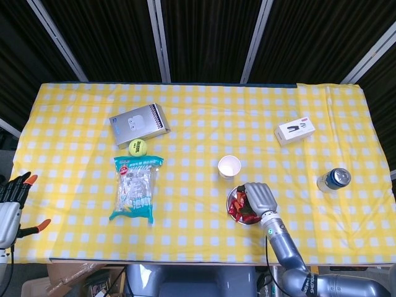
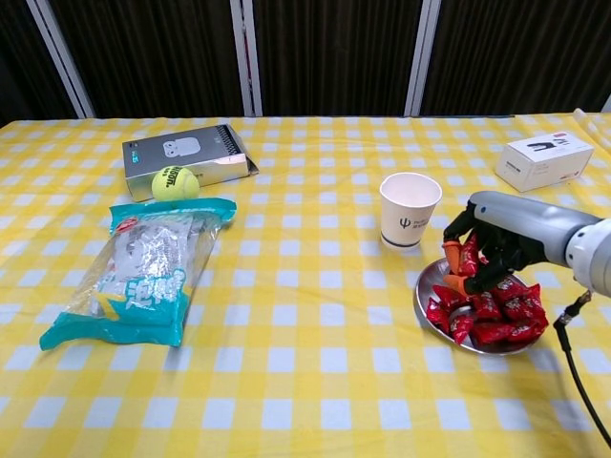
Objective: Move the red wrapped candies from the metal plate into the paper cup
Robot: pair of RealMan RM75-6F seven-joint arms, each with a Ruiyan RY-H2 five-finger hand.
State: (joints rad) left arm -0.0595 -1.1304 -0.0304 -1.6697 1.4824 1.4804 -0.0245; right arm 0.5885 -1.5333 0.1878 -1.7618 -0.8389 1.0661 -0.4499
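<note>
Head view: left hand (image 1: 9, 201) sits at the table's left edge, fingers spread, grasping nothing. Paper cup (image 2: 410, 209) stands upright, just left of the metal plate (image 2: 434, 286). Right hand (image 2: 494, 250) grasps one red candy (image 2: 468, 256) above the remaining candies (image 2: 498, 315).

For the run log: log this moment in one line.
phase: lift | right robot hand: holds red candy above metal plate | paper cup: upright | left robot hand: idle
</note>
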